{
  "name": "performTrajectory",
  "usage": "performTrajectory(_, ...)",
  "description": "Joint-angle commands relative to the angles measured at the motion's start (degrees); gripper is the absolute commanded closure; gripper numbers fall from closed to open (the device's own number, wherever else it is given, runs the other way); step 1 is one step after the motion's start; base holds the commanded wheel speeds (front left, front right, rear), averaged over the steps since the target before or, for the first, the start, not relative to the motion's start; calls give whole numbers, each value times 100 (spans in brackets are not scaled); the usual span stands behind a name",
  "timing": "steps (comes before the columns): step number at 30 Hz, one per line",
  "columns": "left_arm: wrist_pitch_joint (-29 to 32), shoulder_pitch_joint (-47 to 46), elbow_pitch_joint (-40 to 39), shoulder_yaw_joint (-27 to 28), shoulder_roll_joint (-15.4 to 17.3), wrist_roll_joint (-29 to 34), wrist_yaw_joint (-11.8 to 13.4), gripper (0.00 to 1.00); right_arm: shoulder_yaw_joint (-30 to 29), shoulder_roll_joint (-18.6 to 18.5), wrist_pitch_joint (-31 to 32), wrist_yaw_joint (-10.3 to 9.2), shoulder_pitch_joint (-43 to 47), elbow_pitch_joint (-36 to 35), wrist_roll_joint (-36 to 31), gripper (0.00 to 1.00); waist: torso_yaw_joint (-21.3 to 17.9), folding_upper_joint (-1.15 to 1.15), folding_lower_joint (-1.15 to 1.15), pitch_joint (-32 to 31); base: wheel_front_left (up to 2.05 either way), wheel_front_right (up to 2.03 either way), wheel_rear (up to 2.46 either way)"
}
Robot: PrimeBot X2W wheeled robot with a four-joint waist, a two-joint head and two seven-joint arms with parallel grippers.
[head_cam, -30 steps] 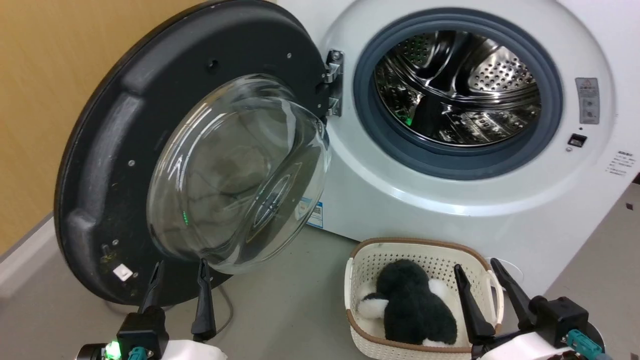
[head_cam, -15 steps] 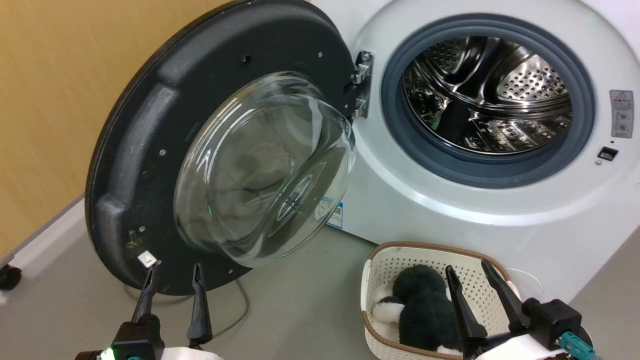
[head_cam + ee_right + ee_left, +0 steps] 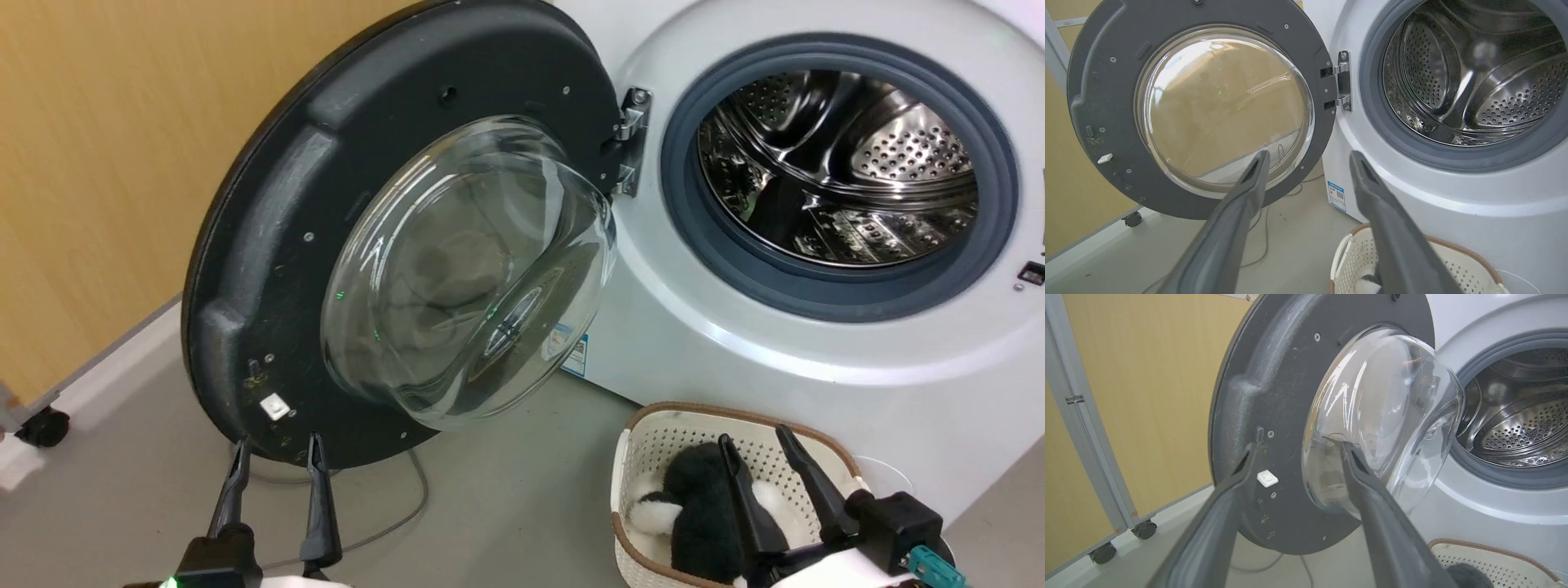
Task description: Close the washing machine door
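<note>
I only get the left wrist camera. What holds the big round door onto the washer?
Observer: A metal hinge on the edge of the washing machine door nearest the drum.
Operator: Is my other tool holding something?
Observer: No, the right tool is open and empty, showing over a cream basket in the head view.
Operator: What's that fuzz in the basket?
Observer: A fluffy black-and-white toy.

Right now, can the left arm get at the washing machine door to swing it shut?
Probably yes. The left gripper, open, points at the washing machine door, close under its lower rim, with nothing between. The basket sits to its right, out of the way.
</note>
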Motion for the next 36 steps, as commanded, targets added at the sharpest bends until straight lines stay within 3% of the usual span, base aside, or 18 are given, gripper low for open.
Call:
performTrajectory(1,-62,92,-16,-8,25,-26,21,0,30,6,-78,4,-29,22,67,0,36,0,0,-10,0,0,0)
performTrajectory(13,-74,80,10,-33,20,-40,20,3,45,-28,-118,5,-3,29,64,0,69,0,0,0,0,0,0)
performTrajectory(14,-74,77,9,-32,19,-53,11,64,46,-28,-119,5,0,28,61,0,71,0,0,2,0,0,0)
performTrajectory(15,-74,65,-25,-22,17,-84,-9,100,47,-29,-120,5,2,27,59,0,73,0,0,3,0,0,0)
performTrajectory(19,-74,-3,-302,174,77,-145,-4,100,40,-32,-123,5,21,16,50,0,77,0,0,3,0,0,0)
performTrajectory(26,-68,-551,-599,912,650,-467,-227,100,-81,-26,-108,5,180,-77,5,0,56,0,0,-18,0,0,0)
performTrajectory(31,360,-1311,-252,1700,1096,-1468,-513,100,-156,-20,-30,5,267,-223,-54,0,-67,0,0,82,0,0,0)
performTrajectory(36,1014,-2226,626,2427,1292,-2835,-698,100,-184,-53,65,5,228,-374,-99,0,-220,0,0,271,0,0,0)
